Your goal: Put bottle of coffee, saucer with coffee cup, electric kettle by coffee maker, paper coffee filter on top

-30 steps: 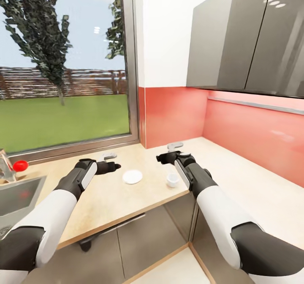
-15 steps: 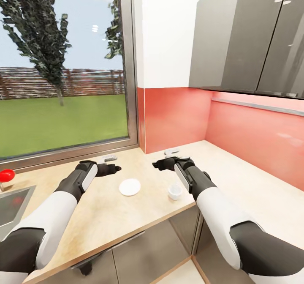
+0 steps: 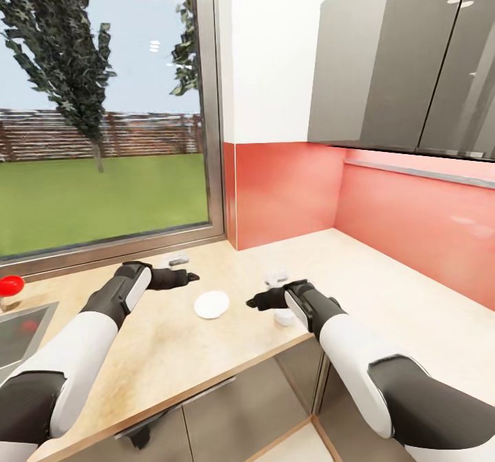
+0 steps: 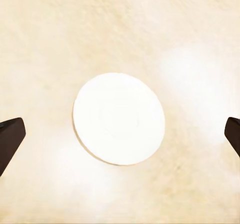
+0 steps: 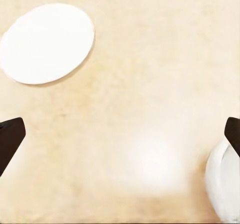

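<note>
Nearby, a window [image 3: 103, 118] looks onto grass, a red backsplash [image 3: 412, 221] runs under grey cabinets [image 3: 405, 63], and a sink corner [image 3: 24, 324] shows beside a red knob [image 3: 10, 285]. On the countertop [image 3: 172, 338] the saucer [image 3: 211, 304] lies bare, nothing blocking it; the cup [image 3: 283, 317] stands apart, partly behind the right gripper [image 3: 256, 302]. Both the right gripper and the left gripper [image 3: 189, 278] hang with fingers apart. Since half a second ago, the right gripper has dropped toward the cup.

Head view angled down over the kitchen countertop [image 3: 206, 352], both wrist views close above, sharing the saucer [image 4: 119, 118].
</note>
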Controlling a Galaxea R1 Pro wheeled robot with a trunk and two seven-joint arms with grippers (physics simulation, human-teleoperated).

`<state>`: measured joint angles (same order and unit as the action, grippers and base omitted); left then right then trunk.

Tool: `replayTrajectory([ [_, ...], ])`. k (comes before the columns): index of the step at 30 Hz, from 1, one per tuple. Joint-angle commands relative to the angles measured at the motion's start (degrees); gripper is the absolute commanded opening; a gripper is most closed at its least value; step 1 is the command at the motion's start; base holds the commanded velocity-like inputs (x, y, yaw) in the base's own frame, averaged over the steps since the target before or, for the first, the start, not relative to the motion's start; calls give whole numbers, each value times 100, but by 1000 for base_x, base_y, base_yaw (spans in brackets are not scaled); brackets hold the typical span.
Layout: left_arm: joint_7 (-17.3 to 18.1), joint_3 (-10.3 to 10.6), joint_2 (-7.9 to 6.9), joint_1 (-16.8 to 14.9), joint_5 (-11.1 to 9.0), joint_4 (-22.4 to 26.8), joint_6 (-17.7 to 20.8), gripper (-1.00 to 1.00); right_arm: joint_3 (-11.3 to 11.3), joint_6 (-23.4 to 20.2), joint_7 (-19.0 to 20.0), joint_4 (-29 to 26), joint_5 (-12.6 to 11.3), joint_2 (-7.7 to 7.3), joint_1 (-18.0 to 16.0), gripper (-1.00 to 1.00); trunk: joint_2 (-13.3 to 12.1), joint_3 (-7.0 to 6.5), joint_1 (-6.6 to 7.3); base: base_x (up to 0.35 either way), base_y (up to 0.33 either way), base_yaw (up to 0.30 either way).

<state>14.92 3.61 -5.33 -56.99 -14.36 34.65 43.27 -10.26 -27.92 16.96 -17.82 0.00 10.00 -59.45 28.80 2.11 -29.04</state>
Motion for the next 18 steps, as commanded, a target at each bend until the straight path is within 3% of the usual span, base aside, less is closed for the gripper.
replayTrajectory([
  [1, -8, 27, -9, -5, -33, 9, 31, 100, -11, -29, 9, 41, 0, 0, -6, 100, 12, 13, -3, 0, 0, 0],
  [6, -7, 26, -46, -5, -27, 9, 53, 100, -14, -29, 219, 119, 0, 0, -6, 100, 12, 13, -3, 18, 4, 0],
  [9, -12, 58, -55, -5, -14, -1, 51, 100, -11, -22, 1016, 153, 0, 0, -6, 100, 12, 13, -3, 194, 145, 0],
  [12, -14, 67, -55, 1, -8, -2, 50, 100, -11, -21, 1136, 162, 0, 0, -6, 100, 12, 13, -3, 241, 191, 0],
  [18, -15, 74, -54, 4, -21, -2, 50, 100, -11, -21, 1177, 189, 8, 0, -6, 100, 12, 13, -3, 54, 22, 0],
])
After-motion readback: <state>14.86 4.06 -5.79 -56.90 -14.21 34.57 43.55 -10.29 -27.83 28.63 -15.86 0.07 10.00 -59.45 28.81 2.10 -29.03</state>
